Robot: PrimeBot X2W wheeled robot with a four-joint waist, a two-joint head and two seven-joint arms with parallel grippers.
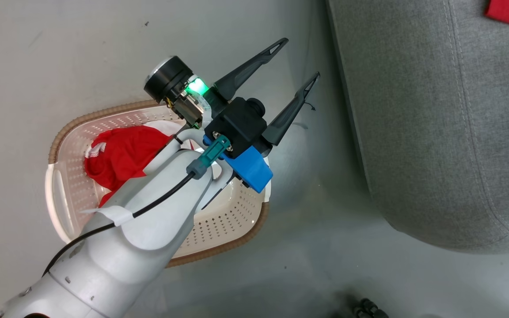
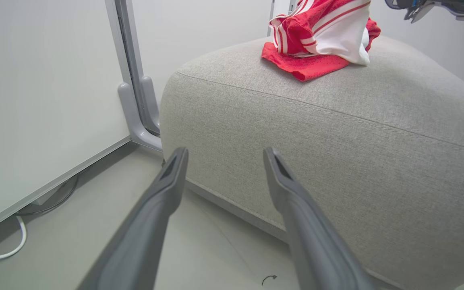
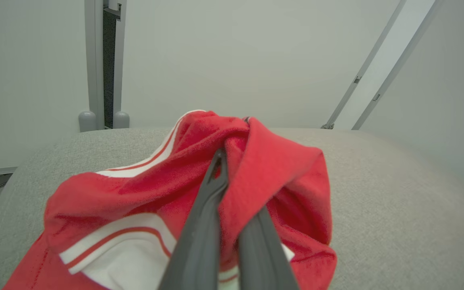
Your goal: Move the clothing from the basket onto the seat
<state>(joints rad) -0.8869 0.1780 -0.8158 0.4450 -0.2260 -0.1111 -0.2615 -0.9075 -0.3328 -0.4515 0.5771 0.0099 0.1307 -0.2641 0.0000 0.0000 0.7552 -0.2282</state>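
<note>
Now, at the left in the head view, the laundry basket point(image 1: 66, 185) stands on the grey floor point(image 1: 316, 247). A red garment point(image 1: 122, 154) with a bit of white lies inside it, partly hidden under my left forearm point(image 1: 148, 212). Between the basket and the seat point(image 1: 435, 132), over the floor, my left gripper point(image 1: 301, 58) is spread wide and holds nothing. Its fingers point toward the seat, near it but not touching. More to the right, on top of the seat, a red and white striped garment point(image 2: 320, 40) lies crumpled, well apart from the basket. My right gripper point(image 3: 230, 177) is narrow, its two fingers pinched on a fold of this garment, whose lower part rests on the cushion.
</note>
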